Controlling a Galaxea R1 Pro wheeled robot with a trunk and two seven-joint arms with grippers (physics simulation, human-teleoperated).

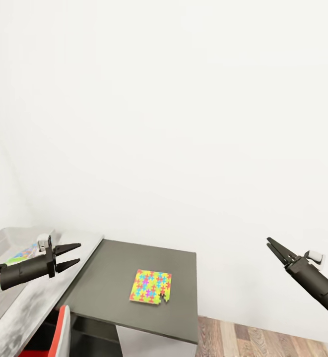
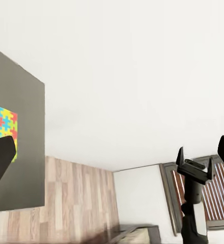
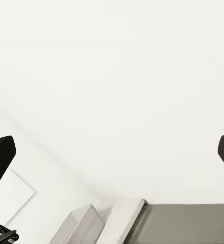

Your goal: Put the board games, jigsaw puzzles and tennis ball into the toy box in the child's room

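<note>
Since the jigsaw puzzle (image 1: 151, 287) lies flat on the dark table (image 1: 109, 277) (thin, probably light), I'd pinch an edge; left gripper (image 1: 70, 256) spread and empty, right gripper (image 1: 275, 246) is wide open.

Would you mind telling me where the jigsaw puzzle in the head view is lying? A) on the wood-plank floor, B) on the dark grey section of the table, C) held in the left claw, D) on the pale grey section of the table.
B: the jigsaw puzzle lies flat on the dark grey section of the table, apart from both claws.
</note>
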